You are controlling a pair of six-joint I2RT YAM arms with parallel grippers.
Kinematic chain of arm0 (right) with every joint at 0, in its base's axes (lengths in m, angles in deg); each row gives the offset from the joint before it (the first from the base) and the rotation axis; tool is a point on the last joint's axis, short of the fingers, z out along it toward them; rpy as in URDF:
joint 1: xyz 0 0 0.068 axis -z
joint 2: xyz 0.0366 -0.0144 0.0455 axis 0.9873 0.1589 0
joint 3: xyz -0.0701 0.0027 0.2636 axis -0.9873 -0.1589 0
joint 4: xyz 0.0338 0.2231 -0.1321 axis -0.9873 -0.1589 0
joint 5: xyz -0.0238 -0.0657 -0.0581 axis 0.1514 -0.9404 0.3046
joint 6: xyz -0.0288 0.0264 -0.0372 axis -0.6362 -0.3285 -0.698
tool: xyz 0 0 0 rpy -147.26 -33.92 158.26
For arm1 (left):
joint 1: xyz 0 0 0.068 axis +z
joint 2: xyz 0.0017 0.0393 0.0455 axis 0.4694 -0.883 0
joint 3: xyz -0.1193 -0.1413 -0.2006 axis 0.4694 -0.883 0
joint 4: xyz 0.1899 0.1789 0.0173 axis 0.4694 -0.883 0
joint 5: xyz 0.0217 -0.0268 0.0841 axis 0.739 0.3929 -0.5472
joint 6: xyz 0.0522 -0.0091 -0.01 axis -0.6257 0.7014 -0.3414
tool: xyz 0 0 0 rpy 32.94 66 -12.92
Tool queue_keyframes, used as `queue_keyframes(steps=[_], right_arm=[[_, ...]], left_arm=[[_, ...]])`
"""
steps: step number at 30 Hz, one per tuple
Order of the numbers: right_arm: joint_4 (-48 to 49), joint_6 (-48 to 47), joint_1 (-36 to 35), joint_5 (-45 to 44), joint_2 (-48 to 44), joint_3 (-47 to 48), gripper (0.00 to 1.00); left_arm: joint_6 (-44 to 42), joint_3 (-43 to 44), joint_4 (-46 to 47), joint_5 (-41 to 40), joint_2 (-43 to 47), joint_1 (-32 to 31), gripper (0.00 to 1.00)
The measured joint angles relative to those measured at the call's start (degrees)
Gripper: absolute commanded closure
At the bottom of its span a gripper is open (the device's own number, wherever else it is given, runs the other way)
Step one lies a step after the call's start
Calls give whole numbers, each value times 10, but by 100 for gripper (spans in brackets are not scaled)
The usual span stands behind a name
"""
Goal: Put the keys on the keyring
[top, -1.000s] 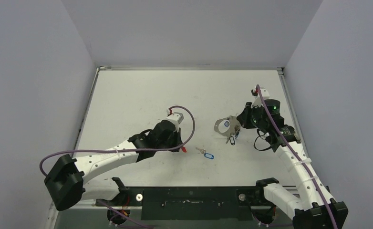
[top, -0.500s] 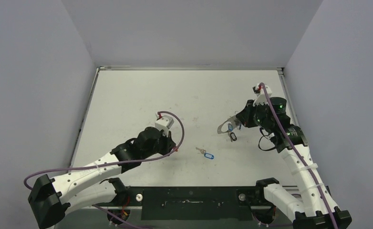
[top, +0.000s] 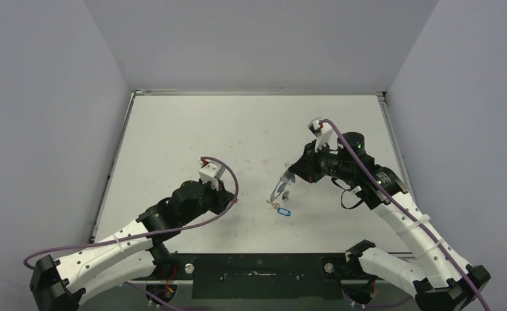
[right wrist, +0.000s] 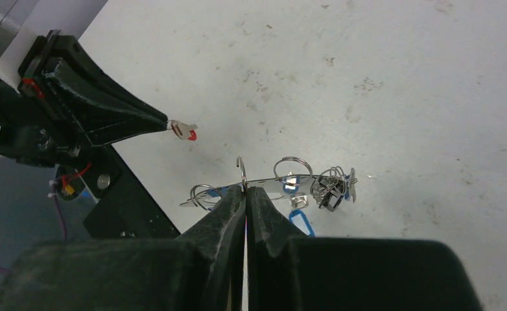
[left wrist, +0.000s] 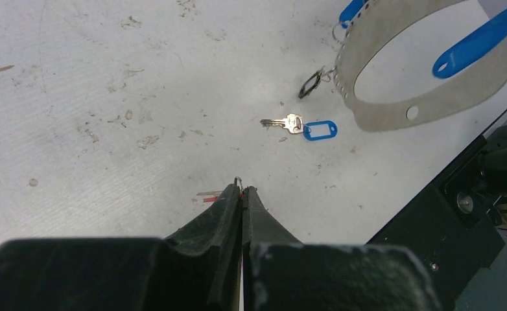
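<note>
My right gripper (top: 290,175) (right wrist: 245,189) is shut on the keyring (top: 281,187) (right wrist: 283,181), a flat grey metal hoop held off the table, with small wire rings, blue tags and a black clip (left wrist: 310,84) hanging from it. The hoop (left wrist: 375,116) fills the top right of the left wrist view. Just under it, a silver key with a light blue tag (top: 279,209) (left wrist: 301,126) lies on the table. My left gripper (top: 233,199) (left wrist: 242,189) is shut on the key with the red tag (right wrist: 185,131), which sticks out of its tips, left of the blue one.
The black base plate (top: 257,267) runs along the near edge between the two arm bases. Grey walls close in the white table (top: 192,129) on the left, right and far sides. The tabletop is scuffed with small marks.
My right arm has swung left and toward the centre, carrying the keyring to just above the blue-tagged key. My left arm has risen a little and moved slightly left with the red-tagged key.
</note>
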Motion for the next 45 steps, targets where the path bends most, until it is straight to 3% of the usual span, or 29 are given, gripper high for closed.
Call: queue_keyframes(steps=[12,23,33,45], right_arm=[[28,8,-177,-46,126,18,100],[52,-12,-187,-40,147,4,100],[103,-18,-206,-24,182,-30,100],[128,-31,-216,-3,182,-47,100]], left_arm=[[25,-43,16,6,60,0,100],[-36,-16,-17,58,88,2,100],[-77,-12,24,159,43,2,100],[-92,-11,56,174,33,2,100]])
